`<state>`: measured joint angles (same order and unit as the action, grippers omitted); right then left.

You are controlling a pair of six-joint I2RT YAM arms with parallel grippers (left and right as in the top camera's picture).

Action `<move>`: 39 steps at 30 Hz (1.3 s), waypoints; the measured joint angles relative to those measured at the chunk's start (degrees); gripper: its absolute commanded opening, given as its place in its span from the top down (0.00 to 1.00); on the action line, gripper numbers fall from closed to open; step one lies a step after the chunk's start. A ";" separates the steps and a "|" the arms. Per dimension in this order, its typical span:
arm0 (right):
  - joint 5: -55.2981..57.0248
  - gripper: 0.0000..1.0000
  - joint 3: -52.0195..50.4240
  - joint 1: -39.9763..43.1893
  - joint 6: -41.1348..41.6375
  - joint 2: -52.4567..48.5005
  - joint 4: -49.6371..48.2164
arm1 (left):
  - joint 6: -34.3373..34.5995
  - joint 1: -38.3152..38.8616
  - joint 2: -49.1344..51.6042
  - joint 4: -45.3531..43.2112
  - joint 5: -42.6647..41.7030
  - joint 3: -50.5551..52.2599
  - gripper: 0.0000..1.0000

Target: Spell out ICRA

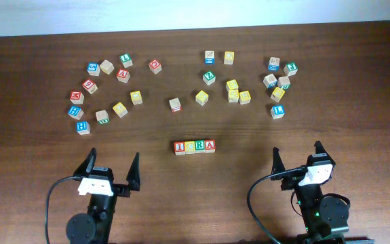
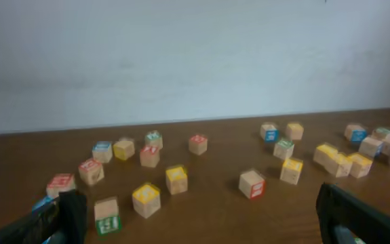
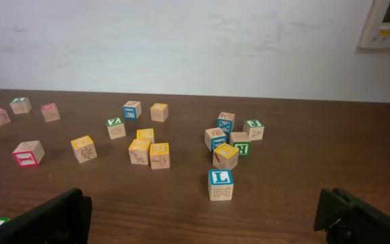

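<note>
Four wooden cubes stand side by side in a straight row at the table's front middle. From left to right they are a red I (image 1: 180, 147), a yellow cube (image 1: 190, 146), a green R (image 1: 200, 146) and a red A (image 1: 210, 146). My left gripper (image 1: 114, 159) is open, to the left of the row and nearer the front edge, with nothing between its fingers (image 2: 66, 215). To the right of the row my right gripper (image 1: 296, 152) is also open and empty, its fingers (image 3: 340, 213) wide apart. Neither gripper touches a cube.
Several loose letter cubes lie across the back half of the table. One cluster is at the back left (image 1: 106, 68) and another at the back right (image 1: 276, 81). A blue L cube (image 3: 221, 184) stands ahead of my right gripper. A red-marked cube (image 1: 175, 104) sits behind the row.
</note>
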<state>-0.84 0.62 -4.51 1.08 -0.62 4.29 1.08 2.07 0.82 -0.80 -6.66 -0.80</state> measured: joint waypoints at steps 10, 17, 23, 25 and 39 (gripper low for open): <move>-0.02 0.02 0.00 0.00 -0.02 0.00 0.00 | 0.22 -0.66 -0.09 5.11 6.32 0.15 0.01; 0.00 0.02 0.00 0.00 0.00 0.00 0.00 | 0.42 -3.15 -0.09 5.16 8.79 0.15 0.01; 0.00 0.02 0.00 0.00 -0.02 0.00 0.00 | 2.34 -2.43 -0.09 5.07 10.60 0.15 0.01; 0.00 0.02 0.00 0.02 0.00 0.00 0.00 | 1.25 -1.79 -0.09 5.07 10.54 0.15 0.01; 0.00 0.02 0.00 0.00 -0.04 0.00 0.00 | 0.00 -1.68 -0.09 5.14 9.90 0.15 0.01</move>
<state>-0.84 0.62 -4.51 1.04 -0.62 4.29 1.08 0.38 0.73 4.34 3.25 -0.64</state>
